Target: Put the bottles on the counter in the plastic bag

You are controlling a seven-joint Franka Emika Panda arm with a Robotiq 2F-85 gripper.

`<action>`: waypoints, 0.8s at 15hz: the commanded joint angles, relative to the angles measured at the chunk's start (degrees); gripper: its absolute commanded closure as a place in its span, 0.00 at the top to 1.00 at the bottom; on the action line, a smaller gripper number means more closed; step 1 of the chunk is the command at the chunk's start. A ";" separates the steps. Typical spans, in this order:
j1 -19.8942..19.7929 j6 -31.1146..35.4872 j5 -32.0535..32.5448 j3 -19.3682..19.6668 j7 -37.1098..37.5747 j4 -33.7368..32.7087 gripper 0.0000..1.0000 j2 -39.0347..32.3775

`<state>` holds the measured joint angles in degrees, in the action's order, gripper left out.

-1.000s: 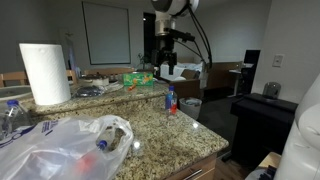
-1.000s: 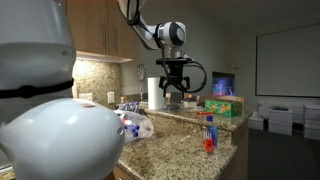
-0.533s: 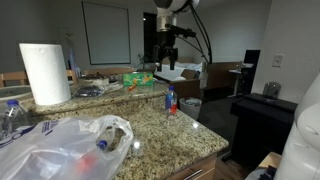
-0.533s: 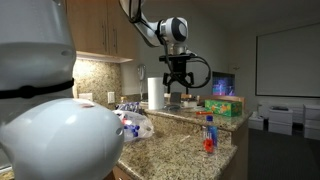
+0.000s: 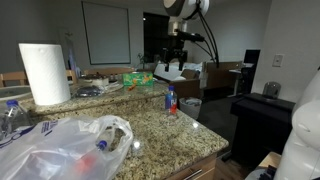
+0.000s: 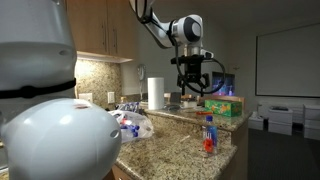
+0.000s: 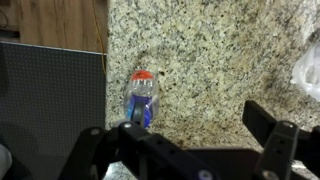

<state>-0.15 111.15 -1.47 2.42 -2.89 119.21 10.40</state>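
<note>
One small clear bottle (image 5: 171, 100) with a red-orange label and blue cap stands upright on the speckled granite counter (image 5: 160, 130), near its end edge; it also shows in an exterior view as the bottle (image 6: 208, 135). In the wrist view this bottle (image 7: 140, 98) sits left of centre, beside the left finger. My gripper (image 5: 178, 62) hangs open well above it, nothing between its fingers (image 7: 270, 125). The crinkly plastic bag (image 5: 70, 145) lies at the near end of the counter with a blue-capped bottle (image 5: 102, 143) inside its mouth.
A paper towel roll (image 5: 44, 73) stands at the back left. A green box (image 5: 140, 77) rests on the raised ledge behind the bottle. A larger clear water bottle (image 5: 10, 115) is at the far left. The counter edge drops off just past the bottle.
The arm has swung sideways, to the right in both exterior views, and now hangs over the standing bottle. The gripper stays open. Bottle and bag have not moved.
</note>
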 commanded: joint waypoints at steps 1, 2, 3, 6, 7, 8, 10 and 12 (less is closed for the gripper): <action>-0.33 -0.12 -0.05 -0.27 -0.05 -0.13 1.00 -0.10; -0.26 -0.12 -0.05 -0.42 -0.05 -0.18 1.00 -0.09; -0.13 -0.13 -0.05 -0.59 -0.05 -0.25 1.00 -0.09; -0.14 0.64 0.33 -0.91 1.73 -0.50 1.00 -0.51; -0.36 2.20 0.03 -0.85 3.28 -0.47 1.00 -1.50; -0.64 2.39 -0.10 -0.66 4.57 -0.82 1.00 -2.82; -1.01 2.66 -2.62 0.35 5.39 -0.33 1.00 -5.27; -1.64 4.11 -4.46 1.21 6.31 0.11 1.00 -7.58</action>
<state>-0.43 112.74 -3.03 2.98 1.70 119.07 6.18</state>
